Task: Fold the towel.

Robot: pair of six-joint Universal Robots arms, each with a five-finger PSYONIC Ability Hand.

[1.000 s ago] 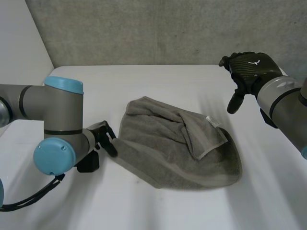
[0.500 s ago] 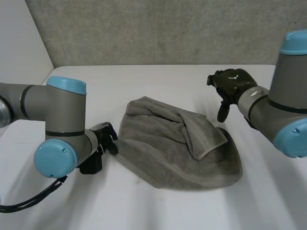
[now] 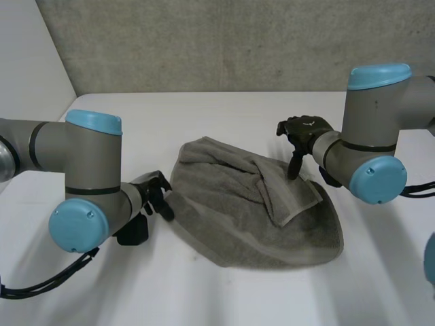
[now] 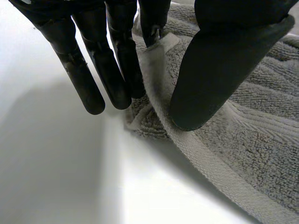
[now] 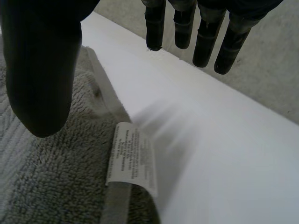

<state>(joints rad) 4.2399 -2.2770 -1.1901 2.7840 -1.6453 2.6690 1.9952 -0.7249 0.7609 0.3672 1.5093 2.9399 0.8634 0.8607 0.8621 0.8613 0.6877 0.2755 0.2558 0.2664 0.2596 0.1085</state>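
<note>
The towel (image 3: 251,217) lies in a rumpled heap in the middle of the white table (image 3: 204,112), with one flap thrown over its top. I judge the fold has barely begun, and the job in hand is getting two sound corner grips. My left hand (image 3: 155,193) is at the towel's left edge. Through its wrist camera the fingers (image 4: 77,70) are straight on the table side of the hem (image 4: 196,154), and the thumb (image 4: 219,74) sits over the pile on the other side. The hem runs up between them, so I'd call the hand open, straddling the cloth rather than pinching it. My right hand (image 3: 302,132) hangs over the towel's far right corner, also open. Its thumb (image 5: 39,70) is above the terry just beside the white label (image 5: 133,156), and its fingers (image 5: 205,37) reach straight past the towel's edge over bare table. To do this well I would close the left hand first, making sure only the hem layer is caught and not the small tuck bunched beside it. Then I'd lower the right hand so the fingers slide under the labelled corner before the thumb comes down, using the label as my mark. I'd lift both together and low, so the flap falls open instead of dragging the heap.
</note>
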